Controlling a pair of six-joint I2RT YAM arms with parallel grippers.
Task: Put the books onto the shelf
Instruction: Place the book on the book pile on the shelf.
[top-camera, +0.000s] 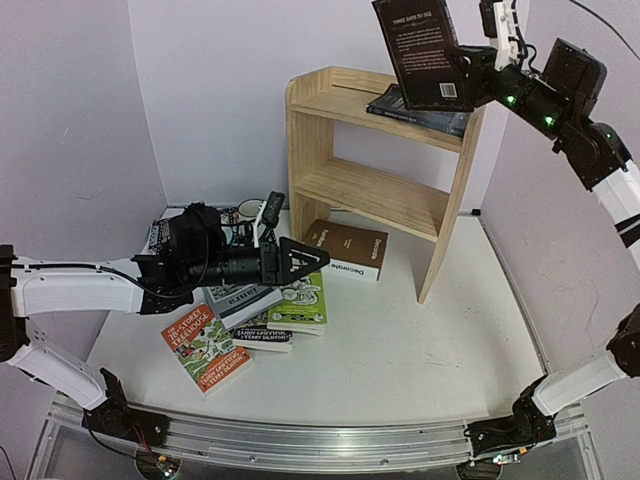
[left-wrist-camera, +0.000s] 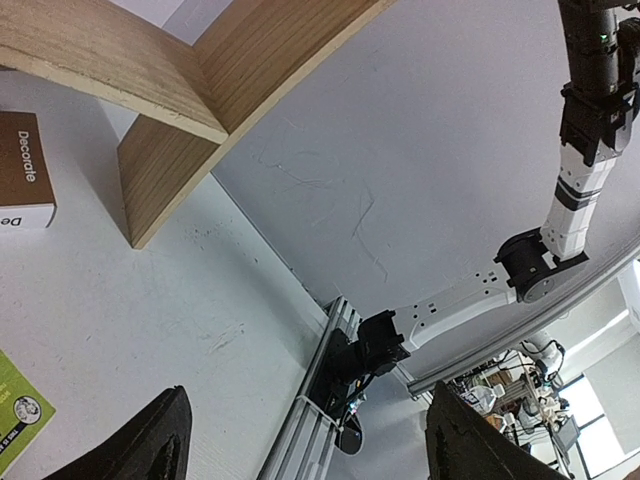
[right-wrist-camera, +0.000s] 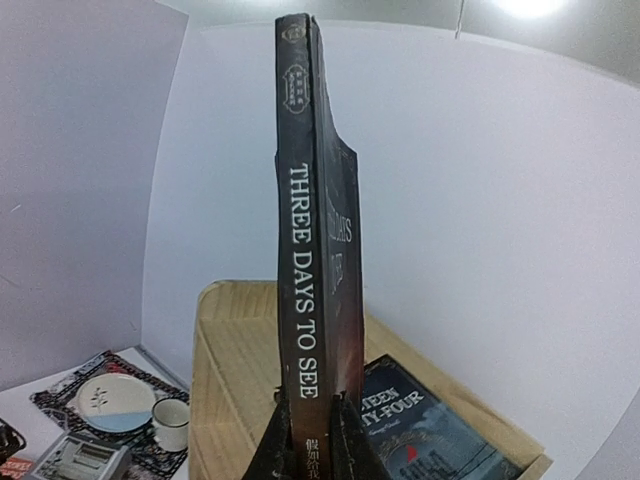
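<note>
Camera above: right gripper (top-camera: 470, 80) clamps a dark book (top-camera: 418, 50) upright over the shelf (top-camera: 340, 105), at 12 o'clock from 1 flat book (top-camera: 425, 118) on its top board. Left wrist: left gripper (left-wrist-camera: 305, 445) gapes, empty. Right wrist: best lower gently, landing at 9 o'clock of that flat book.

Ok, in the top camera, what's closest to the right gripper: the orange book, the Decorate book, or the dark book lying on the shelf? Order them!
1. Flat dark book, on the shelf's top board, under the right gripper and its Three Days to See book.
2. Decorate book, on the table under the shelf's lower board.
3. Orange book, over on the left side.
</note>
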